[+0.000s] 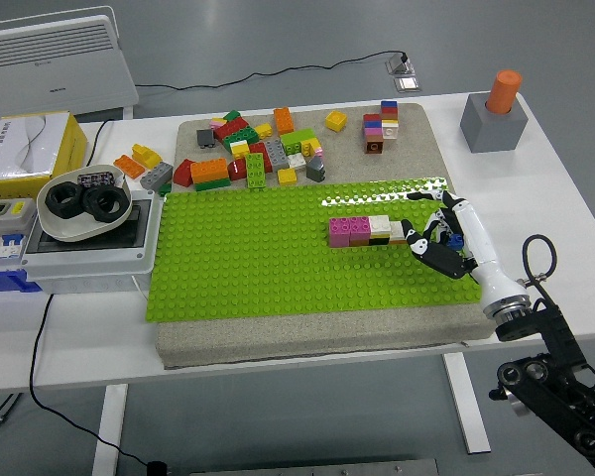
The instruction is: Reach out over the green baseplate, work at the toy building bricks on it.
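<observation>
My right robot hand (438, 240) sits low on the green baseplate (248, 263), fingers loosely spread, gripping nothing. The brick row (365, 231) lies just left of it, a blue brick (456, 238) partly hidden behind it. Loose bricks (253, 149) are piled beyond the baseplate's far edge.

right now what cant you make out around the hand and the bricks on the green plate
- Blue brick, head view: mostly covered by the right hand, so whether the fingers grip it is unclear.
- Right end of the brick row: the fingertips crowd it, contact unclear.
- Loose brick pile: bricks overlap, lower ones hidden.
- Left hand: outside the picture.
- Labels on the yellow box: too small to read.
</observation>
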{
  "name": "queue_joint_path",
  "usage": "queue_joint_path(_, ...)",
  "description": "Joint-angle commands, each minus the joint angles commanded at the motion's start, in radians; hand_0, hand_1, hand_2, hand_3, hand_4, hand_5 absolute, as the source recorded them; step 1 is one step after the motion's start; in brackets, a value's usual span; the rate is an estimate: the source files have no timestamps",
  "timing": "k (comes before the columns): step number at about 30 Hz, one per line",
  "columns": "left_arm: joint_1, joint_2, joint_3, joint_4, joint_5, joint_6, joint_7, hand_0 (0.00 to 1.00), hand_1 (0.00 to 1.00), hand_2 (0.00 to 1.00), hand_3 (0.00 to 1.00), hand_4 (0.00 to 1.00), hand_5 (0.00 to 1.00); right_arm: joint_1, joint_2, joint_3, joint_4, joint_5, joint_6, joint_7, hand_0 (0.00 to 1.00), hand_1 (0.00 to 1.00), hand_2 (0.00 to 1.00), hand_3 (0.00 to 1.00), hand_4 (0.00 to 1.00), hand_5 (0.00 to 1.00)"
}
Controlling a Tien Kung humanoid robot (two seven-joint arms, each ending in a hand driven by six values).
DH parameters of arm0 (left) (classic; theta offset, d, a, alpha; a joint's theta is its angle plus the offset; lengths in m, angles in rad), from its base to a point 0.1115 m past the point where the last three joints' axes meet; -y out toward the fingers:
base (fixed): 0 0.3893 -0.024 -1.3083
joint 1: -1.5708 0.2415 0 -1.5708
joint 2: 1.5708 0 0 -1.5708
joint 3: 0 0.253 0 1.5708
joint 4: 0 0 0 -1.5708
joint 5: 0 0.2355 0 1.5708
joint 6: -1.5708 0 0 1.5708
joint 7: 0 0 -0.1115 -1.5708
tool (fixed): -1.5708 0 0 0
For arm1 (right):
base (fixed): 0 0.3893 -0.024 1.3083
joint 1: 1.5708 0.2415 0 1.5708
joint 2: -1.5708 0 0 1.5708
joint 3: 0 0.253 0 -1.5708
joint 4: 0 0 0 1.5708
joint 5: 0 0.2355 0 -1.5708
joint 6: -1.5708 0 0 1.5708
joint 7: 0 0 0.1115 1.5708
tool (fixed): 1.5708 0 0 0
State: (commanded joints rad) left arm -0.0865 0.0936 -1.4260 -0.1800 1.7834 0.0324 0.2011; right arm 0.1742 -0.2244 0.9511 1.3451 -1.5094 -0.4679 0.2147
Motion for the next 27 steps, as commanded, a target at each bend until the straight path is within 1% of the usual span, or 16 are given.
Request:
queue_joint_path(4,-0.001,0.0,0.003,0.0,-0.003,-0.002,0.002,0.715,0.594,0.503,0.564,0.404,0.372,0.016,-0.022,0.057,0.016,-0.096,0.012,-0.07,0.124,0.112,0.248,0.67,0.574,0.254)
queue_joint_path(5,-0.001,0.0,0.003,0.0,-0.003,-0.003,0.002,0.716,0.594,0.503,0.563,0.403,0.372,0.02,-0.029,0.069,0.02,-0.137,0.022,-0.097,0.141,0.127,0.26,0.672,0.584,0.225)
queue_joint_path(7,-0.004,0.002,0.002,0.0,0.003,-0.008,0.007,0.716,0.594,0.503,0.563,0.403,0.372,0.025,-0.042,0.087,0.028,-0.194,0.056,-0.14,0.141,0.127,0.26,0.672,0.584,0.225)
queue_joint_path(10,-0.011,0.005,0.005,0.0,0.018,-0.019,0.017,0.716,0.594,0.503,0.563,0.403,0.372,0.021,-0.06,0.099,0.046,-0.277,0.128,-0.222,0.141,0.127,0.26,0.672,0.584,0.225)
queue_joint_path(11,-0.012,0.006,0.006,0.0,0.022,-0.022,0.02,0.718,0.595,0.504,0.563,0.404,0.373,0.017,-0.062,0.093,0.051,-0.265,0.151,-0.245,0.137,0.125,0.262,0.668,0.62,0.223)
queue_joint_path(12,-0.013,0.006,0.006,0.0,0.024,-0.024,0.022,0.718,0.595,0.504,0.563,0.404,0.373,0.013,-0.061,0.084,0.054,-0.242,0.169,-0.263,0.137,0.125,0.262,0.668,0.62,0.223)
queue_joint_path(14,-0.015,0.007,0.006,0.0,0.028,-0.027,0.025,0.718,0.595,0.504,0.563,0.404,0.373,0.003,-0.041,0.043,0.047,-0.171,0.155,-0.232,0.137,0.125,0.262,0.668,0.62,0.223)
queue_joint_path(16,-0.015,0.007,0.008,0.0,0.031,-0.029,0.027,0.718,0.595,0.504,0.563,0.404,0.373,-0.011,-0.001,-0.009,0.052,-0.095,0.115,-0.175,0.137,0.125,0.262,0.668,0.62,0.223)
queue_joint_path(17,-0.015,0.005,0.008,0.0,0.031,-0.029,0.027,0.717,0.593,0.506,0.563,0.406,0.379,-0.015,0.015,-0.032,0.055,-0.059,0.117,-0.151,0.113,0.111,0.242,0.655,0.649,0.294)
queue_joint_path(18,-0.015,0.003,0.009,0.0,0.032,-0.029,0.028,0.717,0.593,0.506,0.563,0.406,0.379,-0.017,0.027,-0.057,0.058,-0.02,0.13,-0.127,0.113,0.111,0.242,0.655,0.649,0.294)
queue_joint_path(20,-0.015,0.001,0.009,0.0,0.034,-0.03,0.028,0.717,0.593,0.506,0.563,0.406,0.379,-0.015,0.03,-0.1,0.066,0.056,0.166,-0.092,0.113,0.111,0.242,0.655,0.649,0.294)
queue_joint_path(22,-0.017,0.004,0.01,0.0,0.038,-0.032,0.028,0.717,0.593,0.506,0.563,0.406,0.379,-0.015,0.023,-0.135,0.075,0.134,0.187,-0.072,0.113,0.111,0.242,0.655,0.649,0.294)
queue_joint_path(23,-0.018,0.005,0.01,0.0,0.038,-0.033,0.027,0.717,0.592,0.509,0.563,0.406,0.38,-0.018,0.018,-0.144,0.08,0.169,0.193,-0.068,0.171,0.159,0.267,0.656,0.694,0.366)
queue_joint_path(27,-0.018,0.006,0.009,0.0,0.033,-0.031,0.026,0.717,0.592,0.509,0.563,0.406,0.38,-0.026,0.012,-0.163,0.092,0.279,0.219,-0.073,0.171,0.159,0.267,0.656,0.694,0.366)
